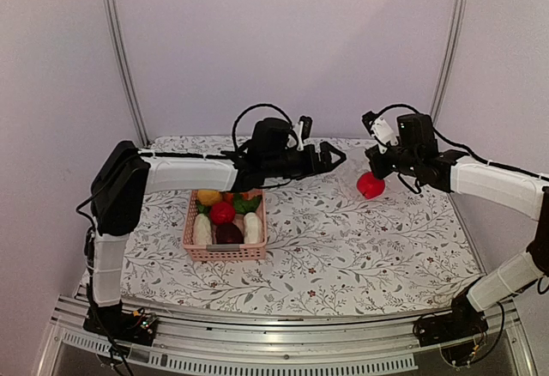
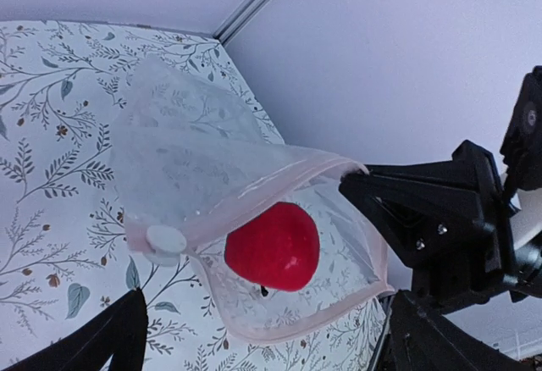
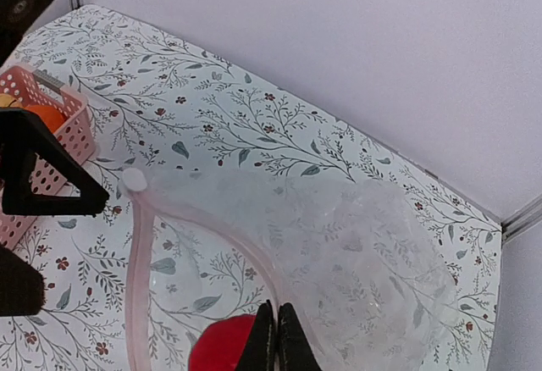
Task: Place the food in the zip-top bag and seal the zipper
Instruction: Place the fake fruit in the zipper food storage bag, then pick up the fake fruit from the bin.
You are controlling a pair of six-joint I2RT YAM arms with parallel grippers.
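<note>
Zip-top bag [image 2: 212,176]: thin, floppy, likely slippery; red toy fruit [image 2: 273,246] inside | right gripper [image 3: 276,337] pinches its zipper [image 3: 140,261] edge | left gripper [image 1: 330,157] wide, empty | take the rim.

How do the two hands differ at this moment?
The left hand stands open and holds nothing; the right hand is shut, pinching the zipper edge of the zip-top bag. The left hand points toward the bag mouth; the right hand holds it up. Both hover above the table.
</note>
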